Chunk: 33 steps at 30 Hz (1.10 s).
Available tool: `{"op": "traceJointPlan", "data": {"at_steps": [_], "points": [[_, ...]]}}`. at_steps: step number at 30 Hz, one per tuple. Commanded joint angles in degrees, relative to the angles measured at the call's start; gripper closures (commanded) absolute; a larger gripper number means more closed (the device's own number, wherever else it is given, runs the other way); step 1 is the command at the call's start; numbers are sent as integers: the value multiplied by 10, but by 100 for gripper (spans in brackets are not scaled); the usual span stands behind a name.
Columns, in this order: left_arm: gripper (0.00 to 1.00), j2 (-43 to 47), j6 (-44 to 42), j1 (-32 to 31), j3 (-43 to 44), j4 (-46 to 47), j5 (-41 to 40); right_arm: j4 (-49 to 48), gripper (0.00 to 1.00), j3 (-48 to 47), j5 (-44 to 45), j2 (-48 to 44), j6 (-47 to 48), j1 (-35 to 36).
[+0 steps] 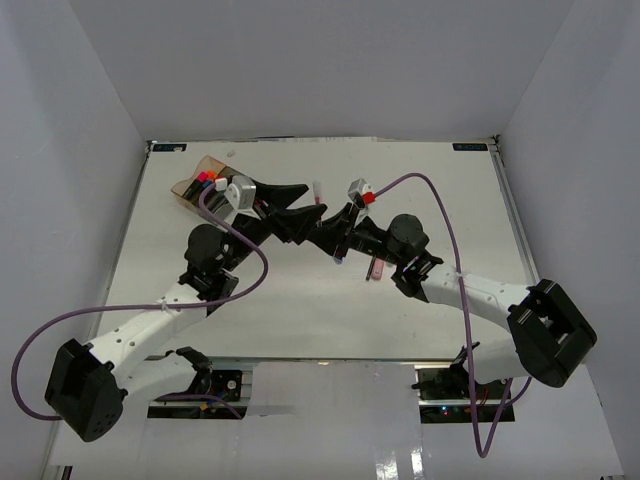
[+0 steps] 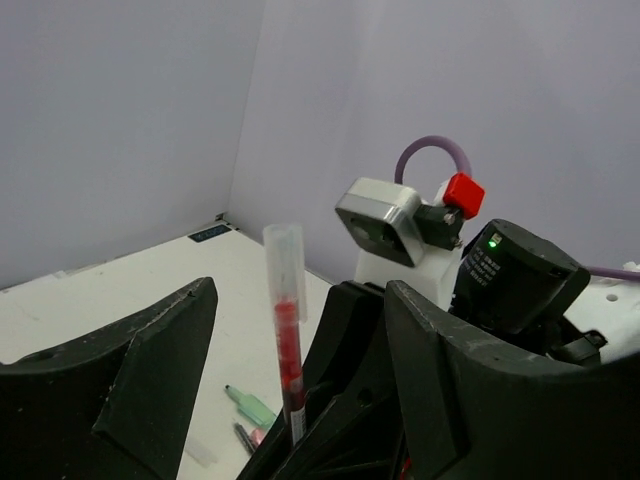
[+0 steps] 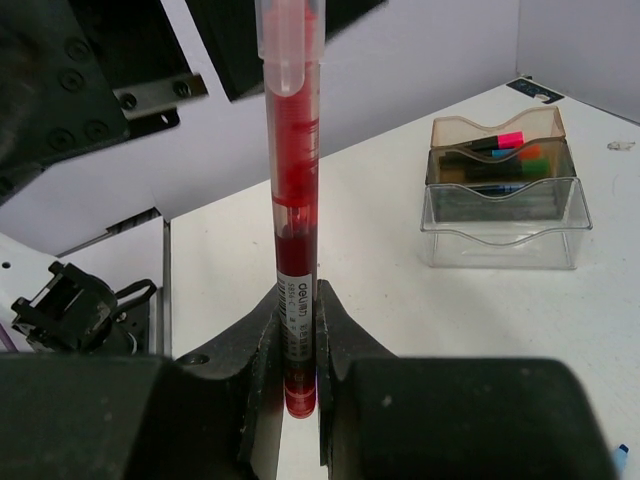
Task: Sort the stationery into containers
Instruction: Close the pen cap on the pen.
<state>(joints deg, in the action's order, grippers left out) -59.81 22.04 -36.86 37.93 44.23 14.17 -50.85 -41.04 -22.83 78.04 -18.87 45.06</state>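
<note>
Pinching a translucent red pen point(image 3: 290, 230) (cylindrical) is the right end effector point(image 3: 297, 335).

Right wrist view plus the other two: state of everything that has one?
red pen: upright, gripped low on its barrel
right gripper: shut on red pen
left gripper: open, fingers wide apart
organiser tray: upright, clear front compartment looks empty
highlighters: lying in amber and grey compartments
green marker: lying flat, not held
</note>
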Motion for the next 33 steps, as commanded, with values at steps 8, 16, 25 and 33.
{"op": "traceJointPlan", "data": {"at_steps": [8, 16, 25, 33], "points": [[20, -6, -63, 46, 183, -244, 115, 38, 92, -6, -56, -56, 27, -15], [20, -56, 10, 130, 256, -303, 311, 129, 92, -23, -103, -89, 67, -15], [19, -69, 46, 130, 239, -243, 407, 153, 92, -43, -130, -72, 65, -15], [27, -72, 43, 130, 229, -241, 408, 139, 92, -51, -142, -52, 56, -15]]}}
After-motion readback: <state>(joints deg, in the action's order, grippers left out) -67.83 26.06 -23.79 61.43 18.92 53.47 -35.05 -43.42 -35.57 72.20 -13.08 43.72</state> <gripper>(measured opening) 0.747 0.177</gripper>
